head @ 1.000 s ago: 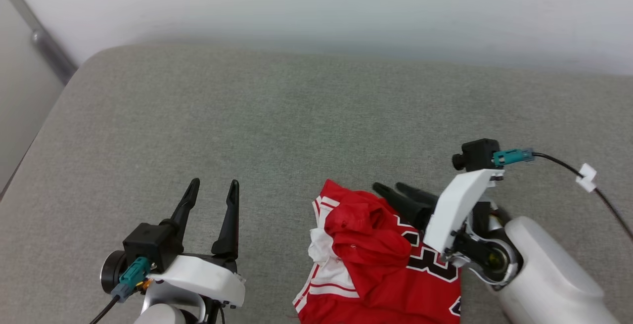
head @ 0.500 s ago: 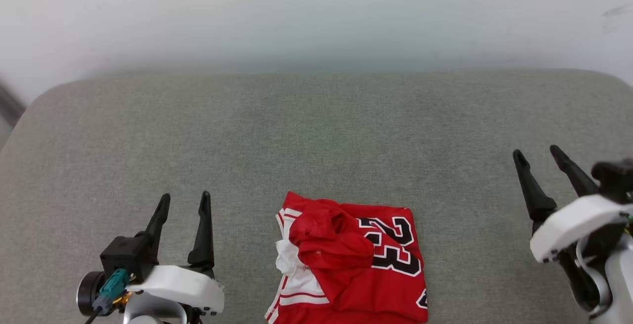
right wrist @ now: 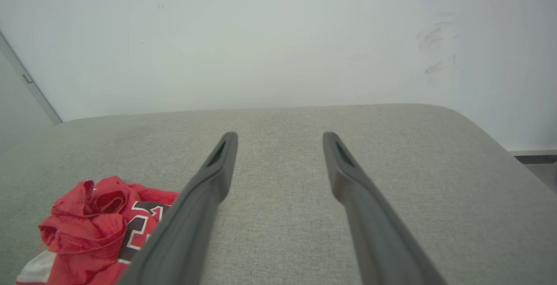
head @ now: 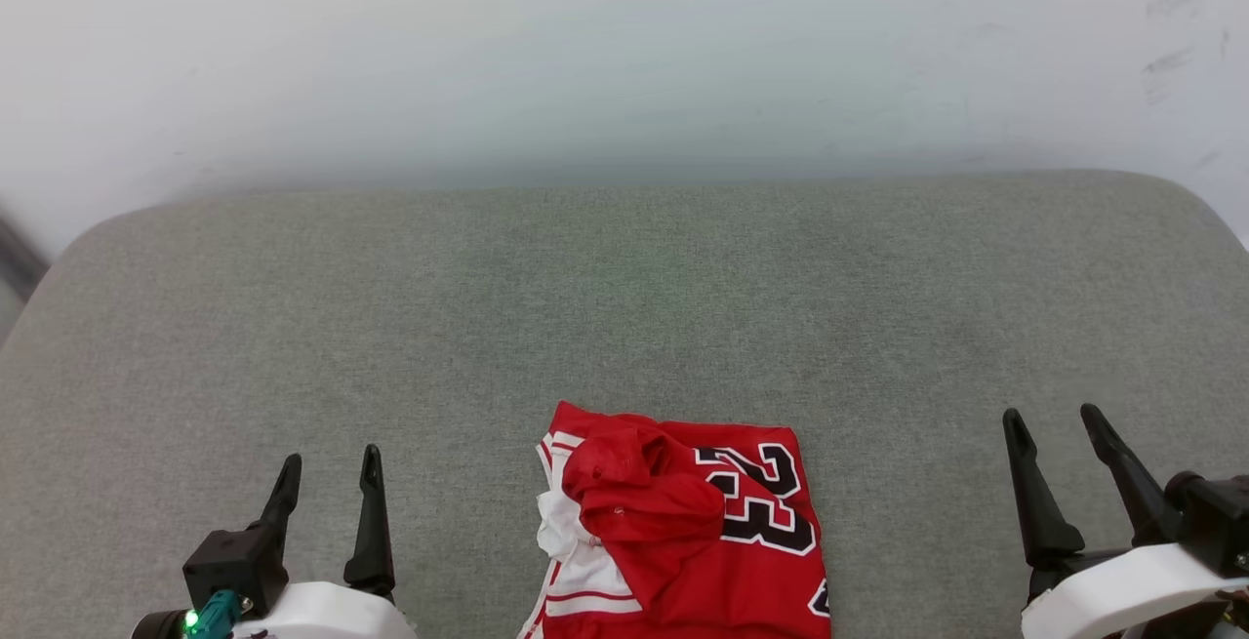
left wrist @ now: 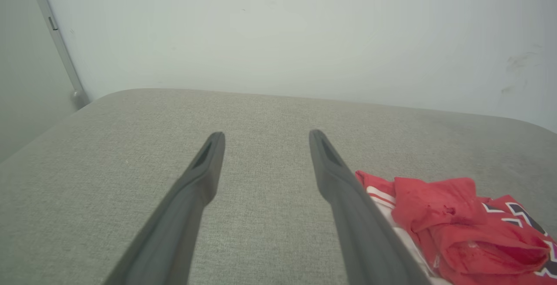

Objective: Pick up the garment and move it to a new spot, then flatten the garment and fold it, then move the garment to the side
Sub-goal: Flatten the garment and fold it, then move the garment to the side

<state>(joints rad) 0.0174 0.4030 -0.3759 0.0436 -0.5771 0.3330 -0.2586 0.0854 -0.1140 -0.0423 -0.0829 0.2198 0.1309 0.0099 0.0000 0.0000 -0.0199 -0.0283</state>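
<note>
The garment is a red jersey with white trim and a black "23". It lies crumpled at the front middle of the grey cushioned surface, running off the head view's bottom edge. My left gripper stands open at the lower left, well clear of the cloth. At the lower right my right gripper is open too, apart from the jersey. The left wrist view has the garment to the right of my open left gripper. In the right wrist view the garment lies left of my open right gripper.
A pale wall rises right behind the surface's far edge. The cushion's corners curve off at the far left and far right. A metal bar leans against the wall at the left.
My right gripper has let go of the garment and pulled back to the lower right. The camera has swung right and tilted, so the whole picture has shifted. The left gripper stays open.
</note>
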